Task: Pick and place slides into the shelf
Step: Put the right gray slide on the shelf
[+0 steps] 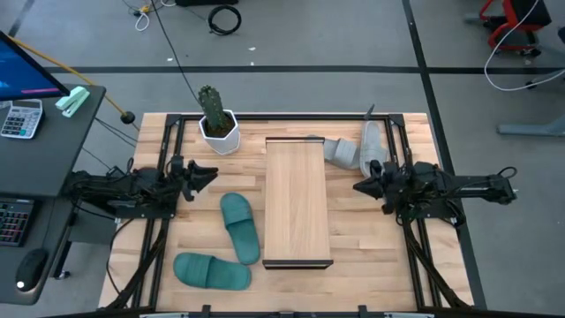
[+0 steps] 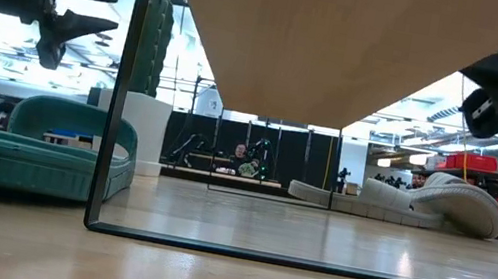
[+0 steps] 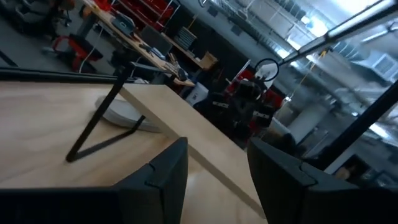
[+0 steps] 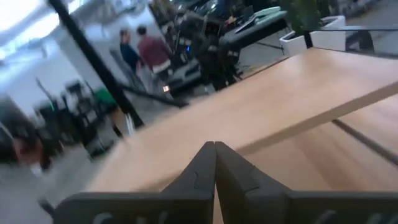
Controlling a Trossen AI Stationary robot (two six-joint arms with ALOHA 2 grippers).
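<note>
Jaws empty, slides [image 1: 240, 228] apart, shelf [image 1: 297, 201] between

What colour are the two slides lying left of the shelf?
Teal green, both slides, best seen in the high view beside the shelf.

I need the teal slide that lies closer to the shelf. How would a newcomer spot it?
Find the low rack with the light wooden plank top mid-table. Just off its long side facing the left arm lies a teal green slide sandal, running roughly along the rack. The other teal slide sits nearer the table's front edge, turned crosswise.
</note>
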